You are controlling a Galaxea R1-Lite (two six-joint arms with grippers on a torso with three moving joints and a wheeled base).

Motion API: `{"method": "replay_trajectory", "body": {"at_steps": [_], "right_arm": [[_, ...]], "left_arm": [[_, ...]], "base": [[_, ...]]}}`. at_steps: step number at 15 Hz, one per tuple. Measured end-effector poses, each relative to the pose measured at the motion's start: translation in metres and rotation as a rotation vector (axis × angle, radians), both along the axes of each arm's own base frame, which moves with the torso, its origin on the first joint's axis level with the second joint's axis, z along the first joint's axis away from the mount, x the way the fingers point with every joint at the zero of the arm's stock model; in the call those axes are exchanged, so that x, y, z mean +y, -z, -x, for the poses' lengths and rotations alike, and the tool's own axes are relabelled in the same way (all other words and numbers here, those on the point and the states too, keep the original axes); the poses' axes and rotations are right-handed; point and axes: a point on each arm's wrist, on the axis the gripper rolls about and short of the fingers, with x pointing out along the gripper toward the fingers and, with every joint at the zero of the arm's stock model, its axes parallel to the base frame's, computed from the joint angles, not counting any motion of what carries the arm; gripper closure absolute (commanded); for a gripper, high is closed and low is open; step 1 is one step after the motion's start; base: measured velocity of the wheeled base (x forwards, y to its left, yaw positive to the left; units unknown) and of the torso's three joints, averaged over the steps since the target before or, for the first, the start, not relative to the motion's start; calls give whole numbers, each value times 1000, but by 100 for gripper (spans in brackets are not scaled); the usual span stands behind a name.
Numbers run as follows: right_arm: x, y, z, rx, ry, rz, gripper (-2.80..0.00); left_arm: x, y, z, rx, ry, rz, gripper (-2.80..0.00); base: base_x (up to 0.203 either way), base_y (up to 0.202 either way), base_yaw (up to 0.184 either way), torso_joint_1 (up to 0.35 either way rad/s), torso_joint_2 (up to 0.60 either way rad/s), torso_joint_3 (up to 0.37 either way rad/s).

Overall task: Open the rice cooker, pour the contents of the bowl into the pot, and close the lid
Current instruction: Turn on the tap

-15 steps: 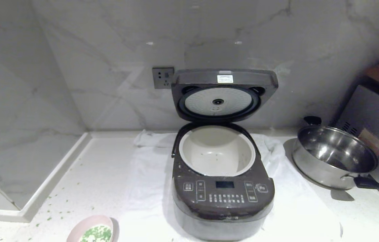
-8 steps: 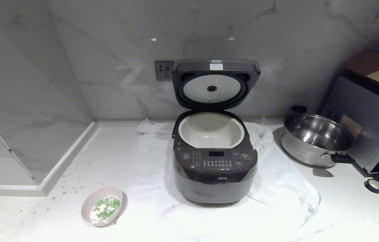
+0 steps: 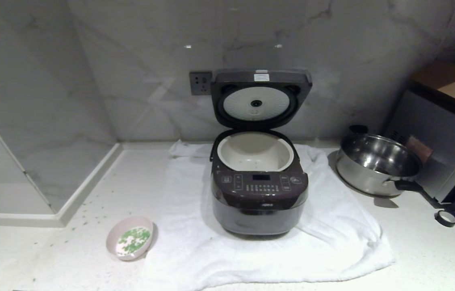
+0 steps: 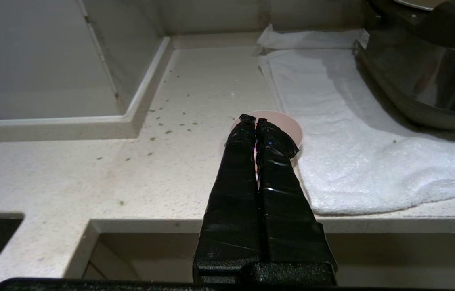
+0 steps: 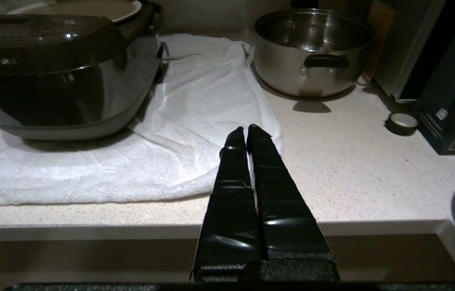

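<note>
Head view: you see one rice cooker [image 3: 259,202], rounded-square, dark glossy shell, on a white towel [image 3: 324,242].
Lid [image 3: 261,101]: raised, round white inner plate.
Pot [image 3: 255,155]: one, white, round.
Bowl [image 3: 129,243]: one, pale pink, left of towel, holding green-white contents [image 3: 132,240].
Left gripper [image 4: 255,121]: fingers pressed together, empty.
Right gripper [image 5: 245,128]: same.

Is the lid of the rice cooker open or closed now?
Open. The lid stands upright behind the pot, showing its white inner plate.

The head view looks down and forward at the whole tabletop [image 3: 413,250] from a step back; each wrist view looks low over its front edge, past its own closed pincer. Both wrist views share the rice cooker [image 3: 259,194] and white towel [image 3: 324,238] with it
</note>
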Motion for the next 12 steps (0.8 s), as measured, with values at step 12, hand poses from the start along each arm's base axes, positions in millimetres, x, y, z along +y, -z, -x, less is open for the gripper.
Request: {"method": "replay_trajectory", "body": {"at_steps": [12], "right_arm": [[0,0,0,2,0,-2,0]], "left_arm": [[0,0,0,1,0,0,0]], "base": [[-1,-8,175,4,2,3]]}}
